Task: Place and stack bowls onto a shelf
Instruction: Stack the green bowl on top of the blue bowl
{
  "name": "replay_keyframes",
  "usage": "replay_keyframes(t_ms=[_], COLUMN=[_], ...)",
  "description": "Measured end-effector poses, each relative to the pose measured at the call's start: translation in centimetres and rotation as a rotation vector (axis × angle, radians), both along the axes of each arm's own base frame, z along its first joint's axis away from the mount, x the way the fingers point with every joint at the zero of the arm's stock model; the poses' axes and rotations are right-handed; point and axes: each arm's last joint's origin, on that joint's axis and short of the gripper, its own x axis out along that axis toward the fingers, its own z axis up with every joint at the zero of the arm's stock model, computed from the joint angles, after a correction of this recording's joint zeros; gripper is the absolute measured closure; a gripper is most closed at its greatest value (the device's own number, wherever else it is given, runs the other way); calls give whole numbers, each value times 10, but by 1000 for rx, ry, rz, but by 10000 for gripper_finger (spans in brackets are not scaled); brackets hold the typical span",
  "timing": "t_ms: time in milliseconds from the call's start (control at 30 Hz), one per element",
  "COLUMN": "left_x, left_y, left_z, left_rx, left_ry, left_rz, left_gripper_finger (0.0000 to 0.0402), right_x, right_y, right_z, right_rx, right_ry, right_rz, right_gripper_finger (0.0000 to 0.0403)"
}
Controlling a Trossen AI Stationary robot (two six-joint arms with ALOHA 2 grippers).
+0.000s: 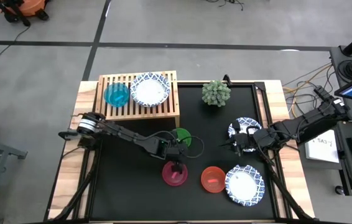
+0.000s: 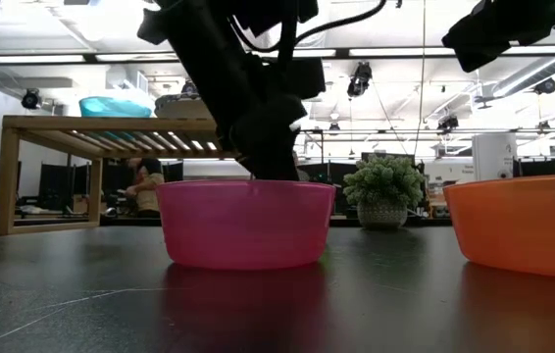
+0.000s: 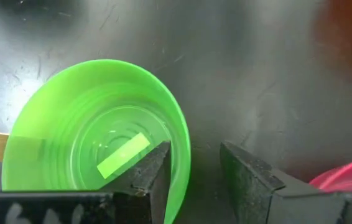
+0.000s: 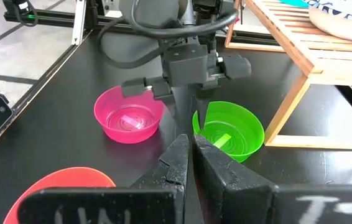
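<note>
Black mat under everything, and the green bowl [image 3: 98,134] sits just near of the shelf [image 1: 140,106], beside the pink bowl [image 1: 175,173]. Left gripper [image 3: 194,174] is spread, one finger inside the rim, one outside, seemingly not yet pinching. Thin wall: an off-centre squeeze could tip or skid it. Right gripper [image 4: 193,163], pressed together, waits right by a patterned bowl [image 1: 241,129].

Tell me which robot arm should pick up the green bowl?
The left. Its gripper already straddles the green bowl rim, one of its fingers inside and one outside, open. The right gripper is shut, farther off beside a white patterned bowl.
</note>
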Motion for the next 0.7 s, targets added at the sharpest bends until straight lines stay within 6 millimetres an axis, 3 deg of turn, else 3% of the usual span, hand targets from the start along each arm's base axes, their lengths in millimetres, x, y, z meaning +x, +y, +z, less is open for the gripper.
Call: replay_keyframes(t_ms=[200, 433, 700], left_x=[1, 1, -2], left_y=[2, 2, -3], left_z=[-5, -5, 4], left_rx=[5, 8, -9], left_ry=[14, 19, 1], left_rz=[3, -2, -25], left_gripper_finger=[310, 392, 400], right_x=[0, 0, 0], right_y=[0, 0, 0], right_z=[0, 0, 0], right_rx=[0, 0, -3], right_ry=[0, 0, 0], right_rz=[0, 0, 1], right_gripper_finger=[390, 390, 390])
